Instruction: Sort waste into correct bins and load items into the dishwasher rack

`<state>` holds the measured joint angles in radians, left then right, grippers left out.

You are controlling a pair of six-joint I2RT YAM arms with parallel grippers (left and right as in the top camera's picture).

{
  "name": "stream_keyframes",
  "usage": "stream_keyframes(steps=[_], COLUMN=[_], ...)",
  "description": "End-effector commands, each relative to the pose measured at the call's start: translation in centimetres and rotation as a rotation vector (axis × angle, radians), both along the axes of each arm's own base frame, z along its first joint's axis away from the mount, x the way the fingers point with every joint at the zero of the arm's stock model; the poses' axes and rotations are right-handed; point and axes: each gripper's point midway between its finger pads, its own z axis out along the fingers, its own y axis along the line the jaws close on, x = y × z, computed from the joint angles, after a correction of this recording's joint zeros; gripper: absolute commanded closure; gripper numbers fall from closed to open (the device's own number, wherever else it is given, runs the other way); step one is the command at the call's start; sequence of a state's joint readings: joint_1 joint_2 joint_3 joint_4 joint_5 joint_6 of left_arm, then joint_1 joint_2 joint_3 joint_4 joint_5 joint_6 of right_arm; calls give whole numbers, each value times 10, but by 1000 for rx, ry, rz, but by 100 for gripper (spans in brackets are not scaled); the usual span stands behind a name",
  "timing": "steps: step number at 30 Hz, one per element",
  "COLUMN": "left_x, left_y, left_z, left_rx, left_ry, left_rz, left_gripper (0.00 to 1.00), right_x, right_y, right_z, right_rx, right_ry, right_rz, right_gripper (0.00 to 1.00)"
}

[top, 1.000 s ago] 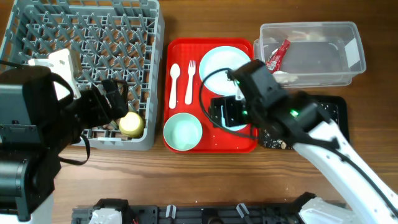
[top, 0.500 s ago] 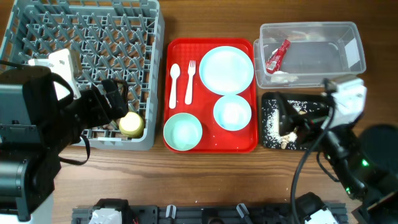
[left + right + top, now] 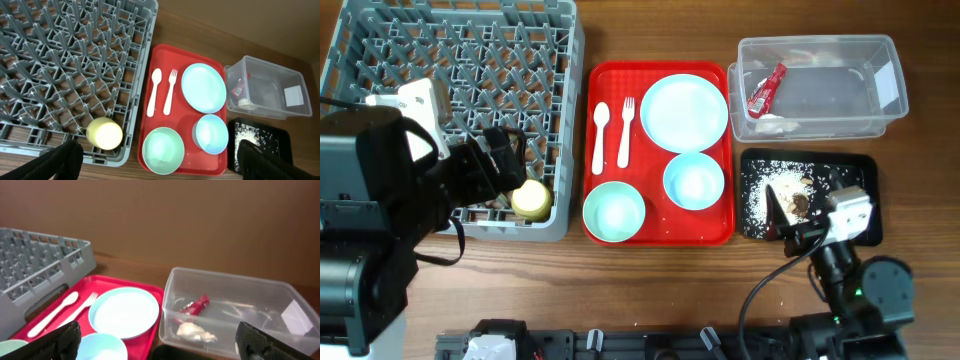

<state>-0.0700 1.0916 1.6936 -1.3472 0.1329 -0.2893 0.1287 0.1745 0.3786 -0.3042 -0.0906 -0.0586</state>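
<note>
Now left gripper (image 3: 160, 159) and right gripper (image 3: 160, 341) gape empty; plate (image 3: 684, 110) and bowls (image 3: 693, 180) fill the red tray (image 3: 654, 226).

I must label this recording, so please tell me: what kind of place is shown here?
Probably a robot test bench staged as a dish-return station: a grey dishwasher rack, a red serving tray, and a clear tub and black tray holding waste, on a wooden table.
</note>
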Motion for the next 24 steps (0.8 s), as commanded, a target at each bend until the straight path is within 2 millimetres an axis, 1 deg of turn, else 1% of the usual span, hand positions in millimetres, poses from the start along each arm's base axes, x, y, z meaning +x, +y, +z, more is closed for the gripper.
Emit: stream_keyframes(steps=[1,4,6,7,24], left_x=[-2,-2,-2,-2,-2], left_y=[-1,-1,-1,-1,-1], left_z=[5,5,5,5,5], left_rx=[3,3,3,3,3], left_ry=[-19,-19,-19,-19,-19], left_rz=[-16,-16,-16,-16,-16], left_gripper=[0,0,0,0,0], right_x=[1,7,12,14,14], right_y=[3,4,4,4,3], right_z=[-25,-44,-56,-65,-67], right_rx=[-9,-1,0,-5,-6], right_ry=[-41,-114,-135,-119,-111], right_rz=[19,18,18,13,7], right_gripper=[0,0,0,0,0])
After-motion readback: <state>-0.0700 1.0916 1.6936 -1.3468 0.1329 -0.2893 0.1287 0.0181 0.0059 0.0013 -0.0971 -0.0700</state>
